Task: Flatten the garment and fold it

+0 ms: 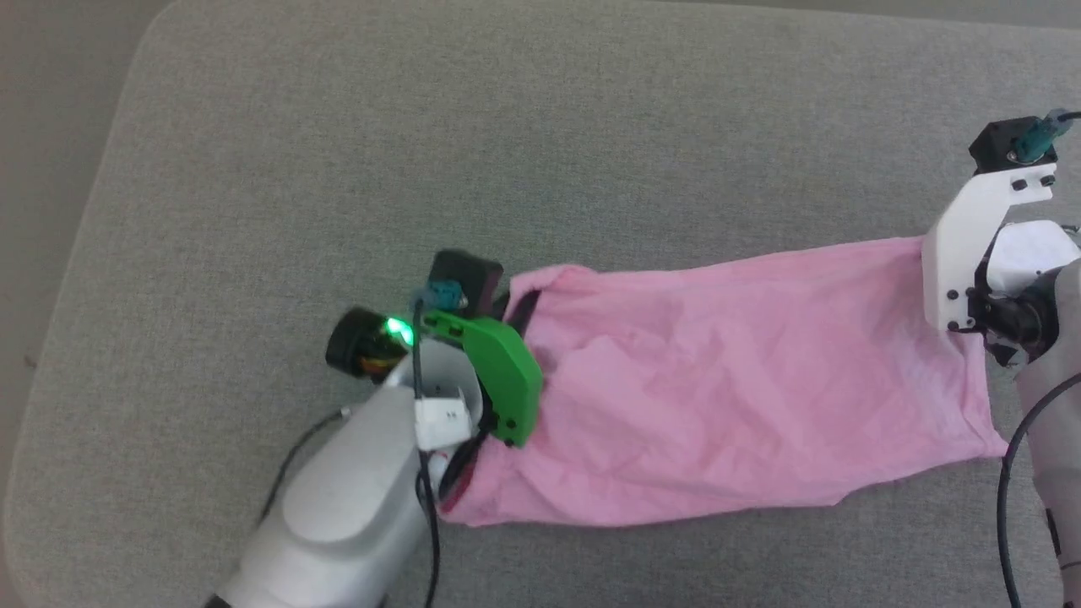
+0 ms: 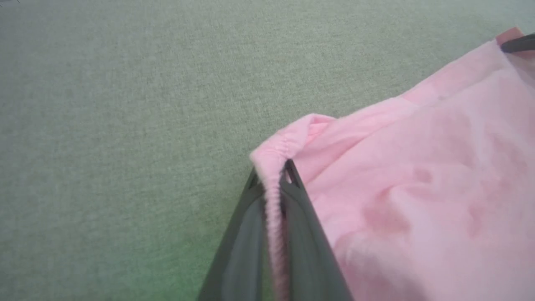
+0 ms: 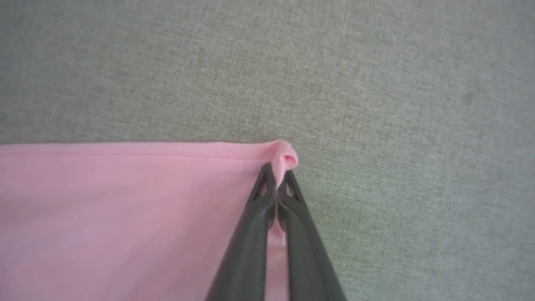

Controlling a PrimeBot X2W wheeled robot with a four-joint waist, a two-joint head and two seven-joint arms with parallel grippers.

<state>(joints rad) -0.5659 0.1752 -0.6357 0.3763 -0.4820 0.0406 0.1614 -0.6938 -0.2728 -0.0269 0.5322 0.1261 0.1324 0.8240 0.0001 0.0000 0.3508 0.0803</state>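
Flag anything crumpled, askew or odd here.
The light pink thin cloth garment is not flat: creases bunch near the left gripper, which pinches its gathered edge. The right gripper pinches a curled corner. No damage shows.

A: Light?
B: Bright, even and soft, no glare. There's a faint shadow along the near edge of the garment (image 1: pixel 743 380) in the head view.
A: Casts?
B: The green lamp (image 1: pixel 395 328) on the left wrist tints the grey surface (image 2: pixel 125 125) greenish in the left wrist view.
A: Focus?
B: Head view sharp. Both wrist views are soft, with the fingers (image 3: pixel 246 251) blurred towards the bottom edge.
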